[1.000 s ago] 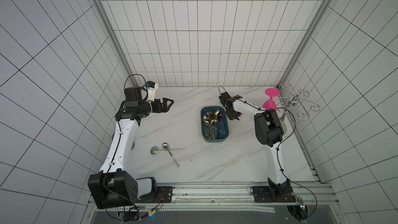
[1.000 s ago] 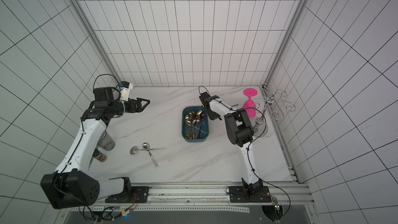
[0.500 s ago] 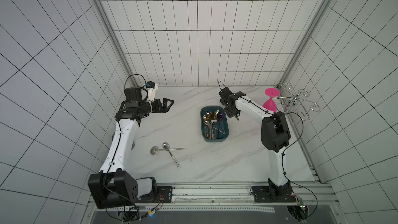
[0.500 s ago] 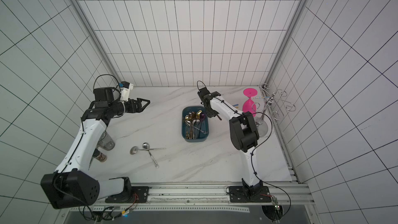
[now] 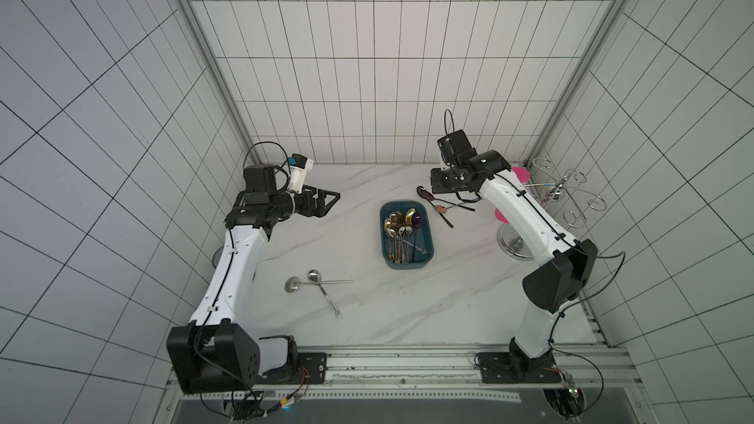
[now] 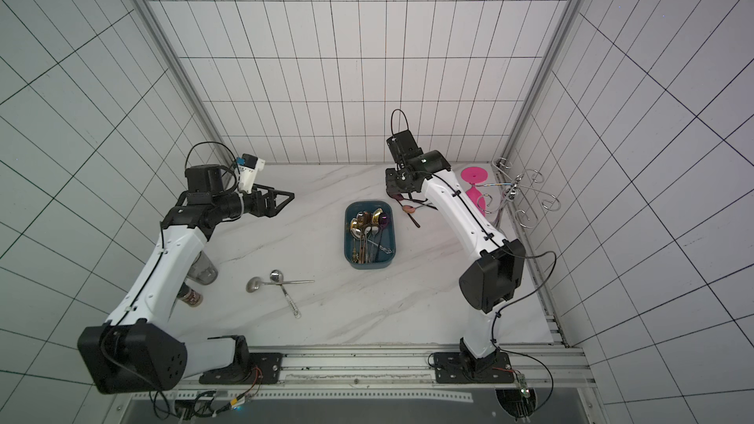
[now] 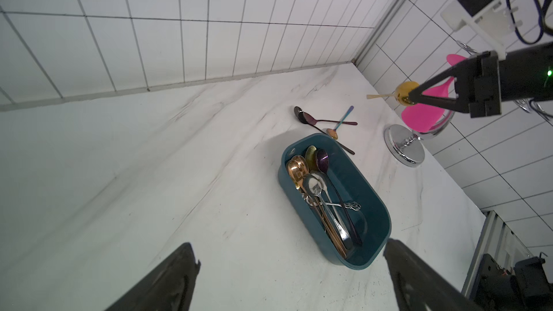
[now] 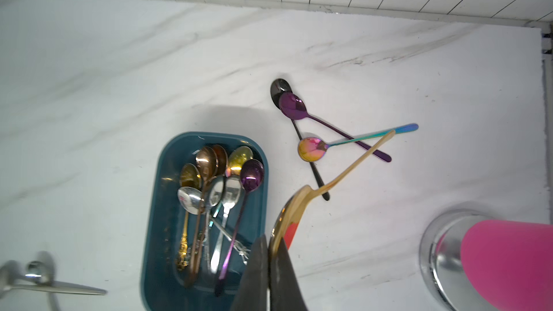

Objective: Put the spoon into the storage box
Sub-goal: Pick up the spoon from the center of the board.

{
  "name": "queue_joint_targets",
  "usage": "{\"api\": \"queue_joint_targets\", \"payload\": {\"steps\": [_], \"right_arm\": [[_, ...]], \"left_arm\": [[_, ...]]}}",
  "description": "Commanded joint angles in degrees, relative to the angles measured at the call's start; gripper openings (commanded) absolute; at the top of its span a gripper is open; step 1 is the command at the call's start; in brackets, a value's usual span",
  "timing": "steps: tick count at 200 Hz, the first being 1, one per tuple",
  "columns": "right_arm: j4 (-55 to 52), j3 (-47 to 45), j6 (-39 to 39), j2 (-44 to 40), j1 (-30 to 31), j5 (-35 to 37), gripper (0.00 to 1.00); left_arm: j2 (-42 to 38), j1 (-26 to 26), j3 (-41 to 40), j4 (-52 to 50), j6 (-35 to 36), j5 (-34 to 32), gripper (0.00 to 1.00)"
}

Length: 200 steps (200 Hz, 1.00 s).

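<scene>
Gold-toned metal, the spoon [image 8: 344, 172] looks light, stiff and slippery, and the right claw [image 8: 270, 240] pinches its bowl edge-on, a slip-prone hold, with the storage box [image 8: 155, 198] near, below and beside that claw.

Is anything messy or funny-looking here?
Yes. The right gripper pinches a gold spoon by its bowl, handle sticking out. Three coloured spoons lie crossed beside the storage box, and two silver spoons lie crossed farther away.
</scene>
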Motion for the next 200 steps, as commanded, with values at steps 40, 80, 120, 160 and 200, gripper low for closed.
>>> {"api": "queue_joint_targets", "payload": {"steps": [40,80,120,160,200], "right_arm": [[20.85,-10.27,35.79,-11.41,-6.96,-21.17,0.0],[35.4,-20.26,55.28,-16.32,-8.02,-25.33,0.0],[42.14,-25.32,65.5,-18.78,-7.79,-25.4,0.0],[50.3,-32.87,75.6,-21.31,-6.57,-24.0,0.0],[51.77,-33.2,77.67,-22.05,-5.19,-23.74,0.0]], "left_arm": [[6.8,-11.44,3.43,13.38,14.17,1.11,0.98],[13.43,-18.11,8.84,20.14,18.04,-0.85,0.96],[18.31,-22.8,14.26,23.19,22.6,-3.05,0.95],[21.08,-26.47,16.53,23.08,25.39,-4.24,0.93],[23.08,-30.43,16.35,22.47,30.02,-10.33,0.75]]}}
